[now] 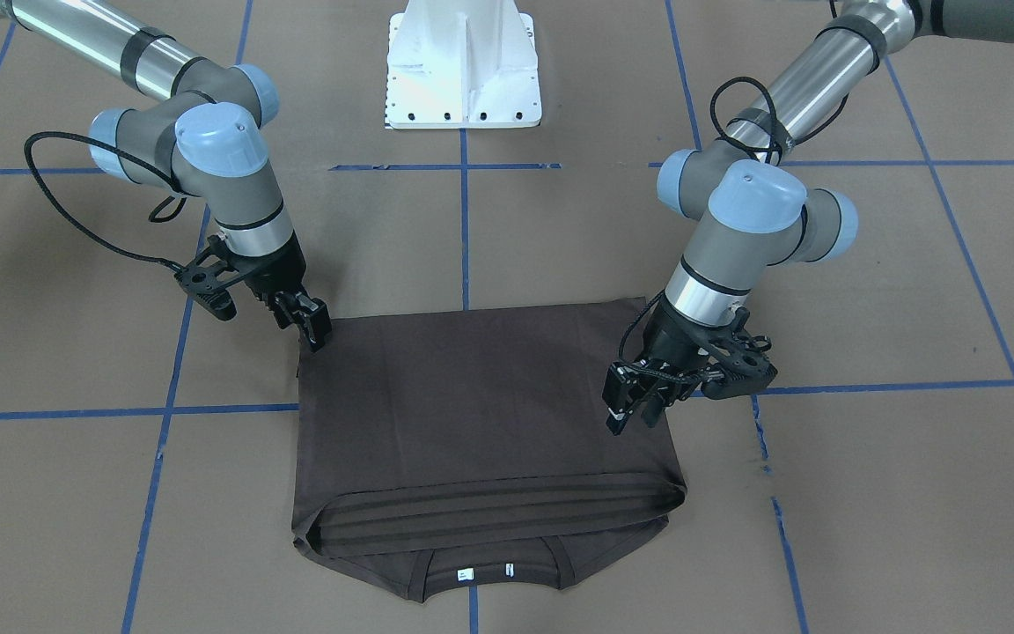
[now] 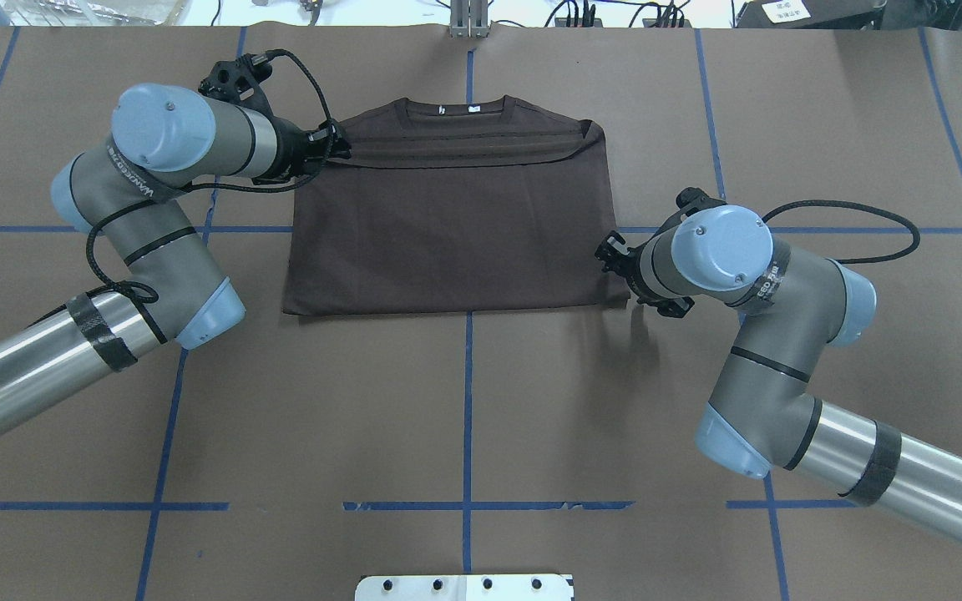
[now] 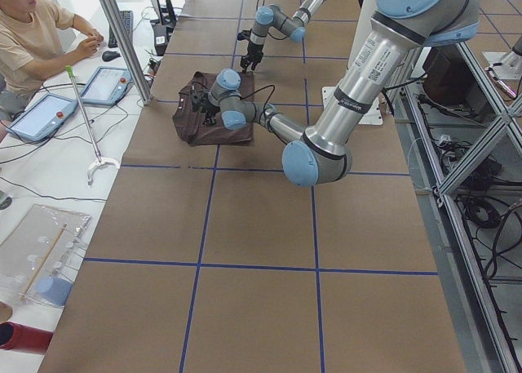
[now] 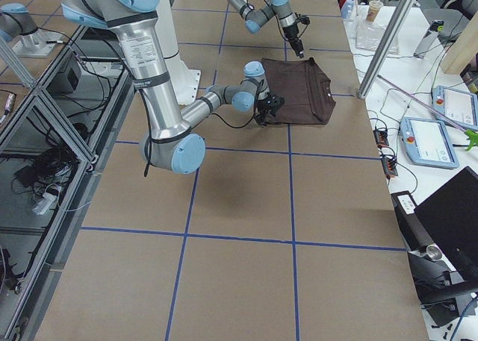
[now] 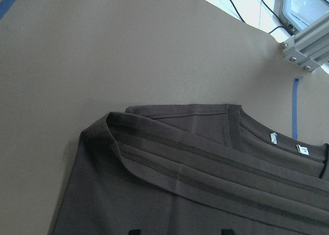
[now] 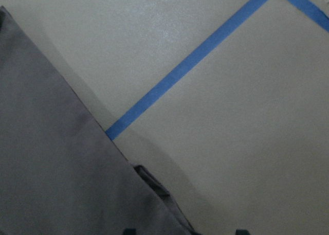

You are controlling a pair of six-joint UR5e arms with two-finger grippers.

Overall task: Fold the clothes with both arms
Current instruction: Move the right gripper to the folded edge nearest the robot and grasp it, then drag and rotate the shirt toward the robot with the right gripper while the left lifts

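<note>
Worktop (image 2: 615, 401): big, brown and flat, with blue tape lines (image 2: 468, 401) making squares.
Left arm (image 2: 147, 250): it comes in from the near left corner and reaches toward the far edge.
Right arm (image 2: 773, 351): it comes in from the near right corner and stops about half way across.
T-shirt (image 2: 448, 225): dark brown. It lies flat in the middle, close to the far edge, with its bottom half folded up over its top half.
Folded hem (image 1: 489, 515): it lies just short of the collar. It could slide back open if a hand tugs only the top layer.
Left hand (image 1: 632, 421): its fingers are spread and hold nothing. It hangs above the T-shirt's left side, near the hem.
Right hand (image 1: 315, 335): its fingers are spread and hold nothing. It sits at the T-shirt's right corner on the robot's side. It is so close to the edge that it could miss the cloth and pinch nothing.
Both hands: if one lifts before the other, the fold may turn out crooked.
Neck labels (image 1: 465, 574): two tiny white tags inside the collar. The words are too small to read.
Arm writing (image 2: 134, 177): white letters, too blurry to read.
</note>
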